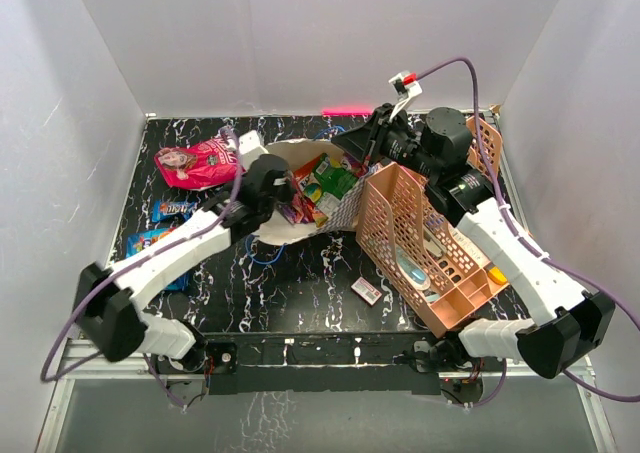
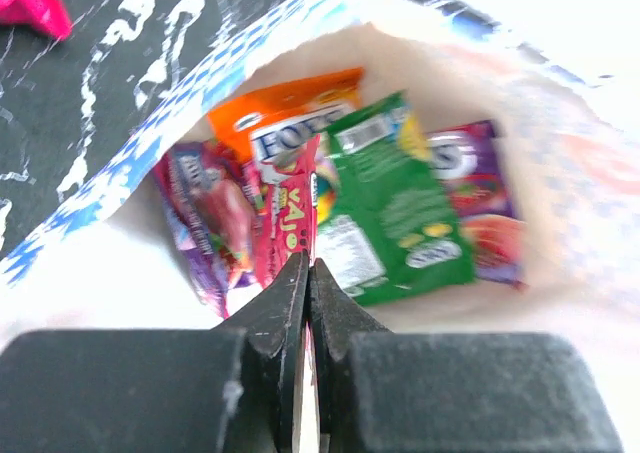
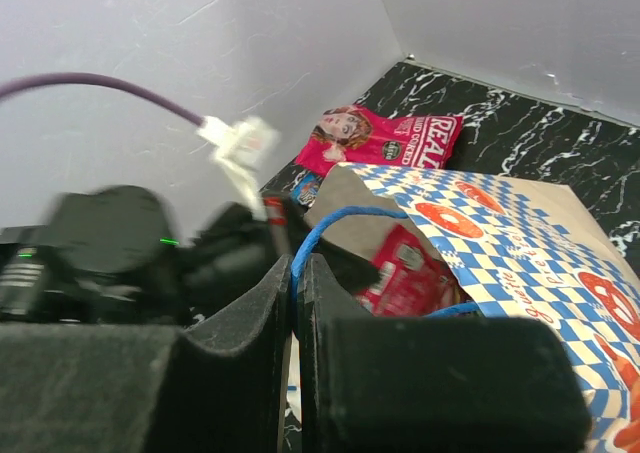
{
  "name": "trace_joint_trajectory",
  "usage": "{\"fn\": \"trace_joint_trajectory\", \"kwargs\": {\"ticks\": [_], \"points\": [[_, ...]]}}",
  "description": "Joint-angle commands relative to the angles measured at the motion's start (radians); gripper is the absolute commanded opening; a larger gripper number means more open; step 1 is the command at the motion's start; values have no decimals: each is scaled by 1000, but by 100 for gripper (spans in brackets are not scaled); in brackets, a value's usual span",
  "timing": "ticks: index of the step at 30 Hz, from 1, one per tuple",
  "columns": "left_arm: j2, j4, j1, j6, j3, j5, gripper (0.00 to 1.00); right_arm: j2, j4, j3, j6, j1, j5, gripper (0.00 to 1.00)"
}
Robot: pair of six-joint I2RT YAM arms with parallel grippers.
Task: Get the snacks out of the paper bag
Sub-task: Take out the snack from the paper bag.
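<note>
The paper bag lies on its side mid-frame in the top view, light and floppy. The right gripper is clamped on its blue cord handle. Inside, the green packet, orange packet and 2 purple packets look slick and crinkly. The left gripper is closed, apparently pinching the lower edge of the red packet, a sensible flat seam to hold.

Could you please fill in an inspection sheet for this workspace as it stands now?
Surface: black marbled table.
Job's things: paper bag on its side, candy packs inside; pink-red bag and blue packets out on the table.
Clutter: peach rack, small white-pink box.
Grippers: left gripper shut on red pack inside bag; right gripper shut on blue handle.
Cables: purple cables loop off the arms.
Surroundings: white walls, nothing else seen.
</note>
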Motion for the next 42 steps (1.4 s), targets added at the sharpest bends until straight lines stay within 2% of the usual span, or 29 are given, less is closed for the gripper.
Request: {"fn": "trace_joint_trajectory", "kwargs": {"ticks": [1,10,15,18,22,26,32,35,39,42], "points": [[-220,103,6,132,-35,110,0,-53,37,21,-19,4,61,8],[-465,103,4,378,-11,250,0,-73,44,-1,-6,4,202,8],[-579,117,5,576,50,212,0,-95,55,-28,-5,4,254,8],[-614,122,4,682,100,113,0,-100,55,-30,-6,4,265,8],[-603,118,4,784,122,-104,0,-100,55,-28,-5,4,267,8],[-551,33,4,770,107,-380,0,-104,50,-30,-5,4,269,8],[-498,-42,11,698,19,-474,0,-113,43,-43,1,4,273,8],[-468,-97,93,603,-38,-387,0,-114,41,-44,2,4,274,8],[-422,-121,305,487,-110,-39,0,-117,39,-43,3,4,270,8],[-379,-85,395,469,-148,118,0,-123,37,-47,3,4,274,8]]}}
